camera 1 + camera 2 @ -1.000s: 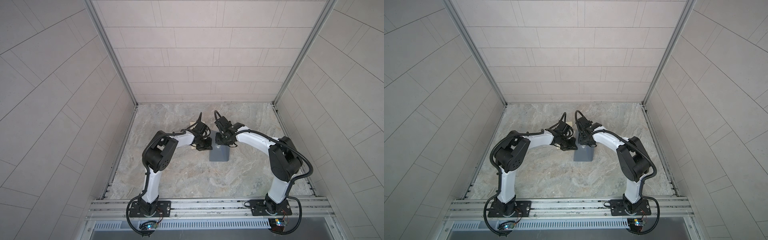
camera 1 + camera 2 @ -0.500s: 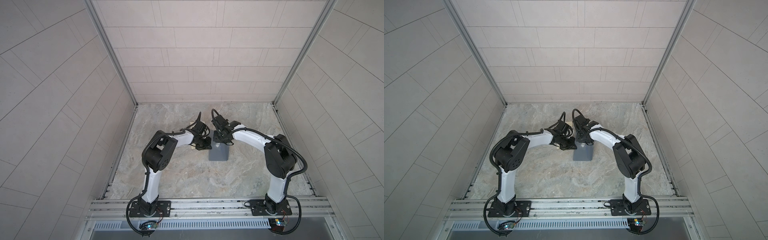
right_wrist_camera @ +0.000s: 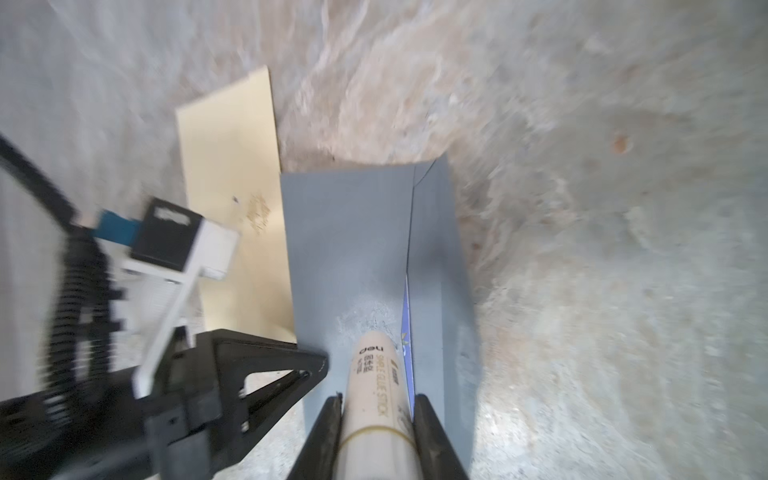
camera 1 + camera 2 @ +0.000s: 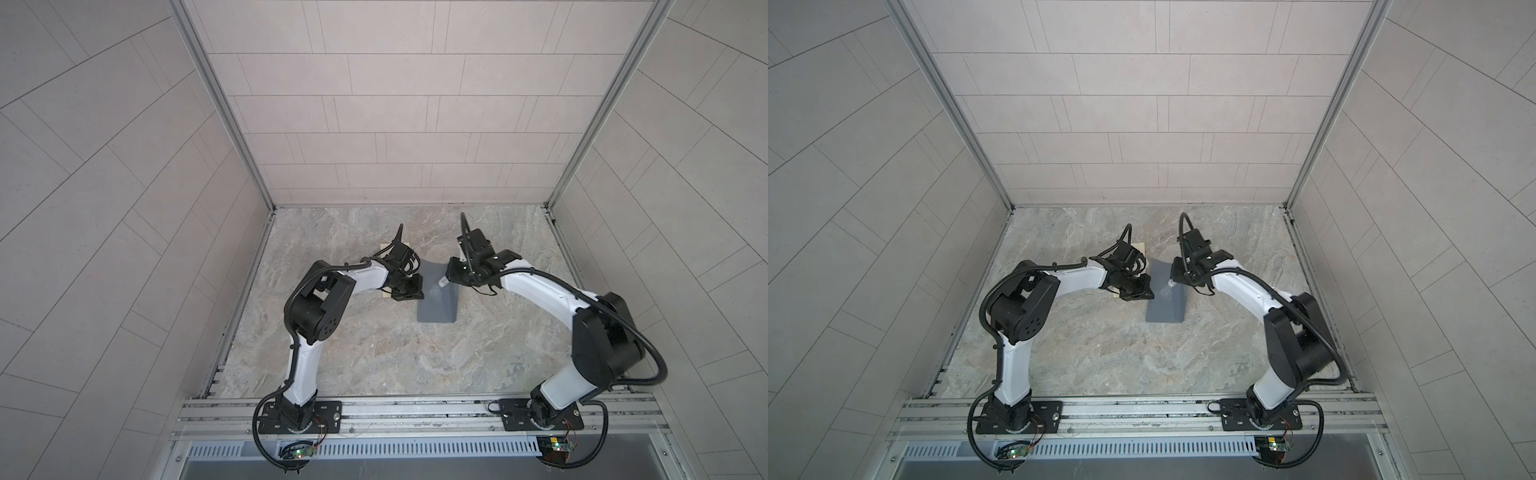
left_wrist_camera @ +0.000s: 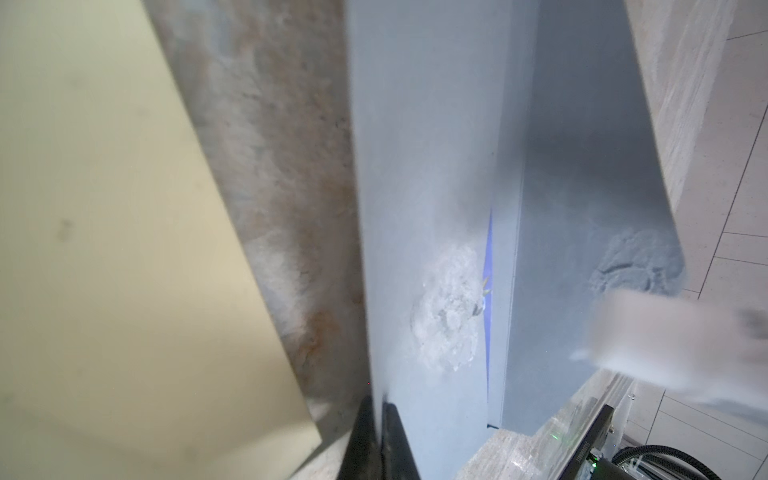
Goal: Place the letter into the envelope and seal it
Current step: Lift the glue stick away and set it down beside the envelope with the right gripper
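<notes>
Grey paper, the envelope (image 3: 345,249) is lying flat on the marble table (image 4: 374,357) beneath both pincers, with its flap open. The right pincer (image 3: 378,403) is pinching a glue stick (image 3: 372,374), and the stick's tip is hovering above the envelope just ahead of the jaws. The left pincer (image 3: 318,363), pressed together, is touching the envelope's edge beside a cream sheet (image 3: 232,166); whether it is nipping the paper I cannot tell. The envelope is probably handling light, thin and crease-prone, so it is asking for pinning, with any hold taken at the flap's free edge. The left wrist view is showing a whitish glue patch (image 5: 446,307) and a blue sliver in the mouth, likely the letter (image 5: 487,257); in both top views that sliver is too small to tell.
</notes>
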